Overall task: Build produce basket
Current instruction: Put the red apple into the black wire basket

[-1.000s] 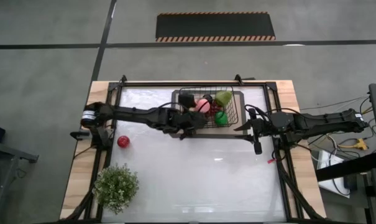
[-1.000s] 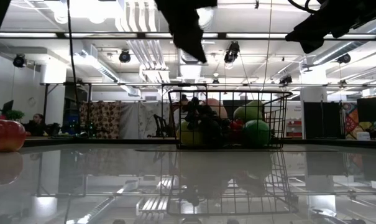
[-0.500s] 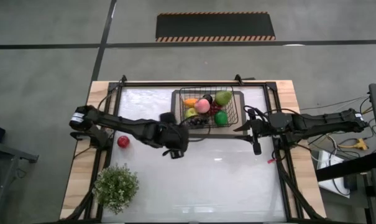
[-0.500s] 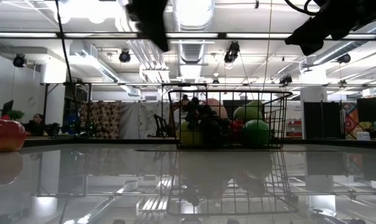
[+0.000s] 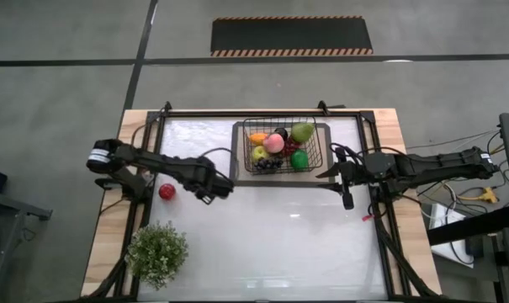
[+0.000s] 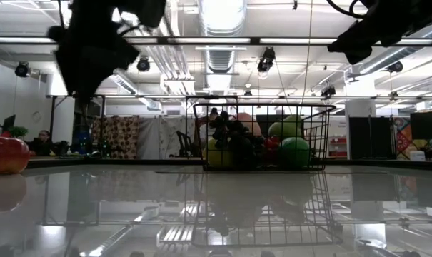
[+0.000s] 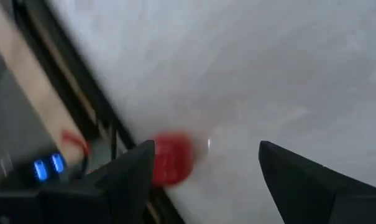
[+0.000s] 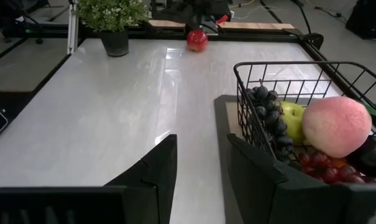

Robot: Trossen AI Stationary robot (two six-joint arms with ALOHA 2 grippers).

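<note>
The black wire basket stands at the table's far middle. It holds a pink peach, green apples, an orange mango and dark grapes. A red apple rests on the table near the left edge, also seen blurred as the red apple. My left gripper hangs open above the table between basket and apple, pointing steeply down, nothing between its fingers. My right gripper waits partly shut and raised beside the basket's right near corner, empty.
A bushy green potted plant stands at the near left corner. A black frame rail runs round the white tabletop. The wide near half of the table lies bare. Cables trail off the right edge.
My left gripper has swung away from above the basket toward the table's left and near side, closer to the red apple. It has sunk a little and rolled about, still pointing steeply down. The fruits in the basket lie as before.
</note>
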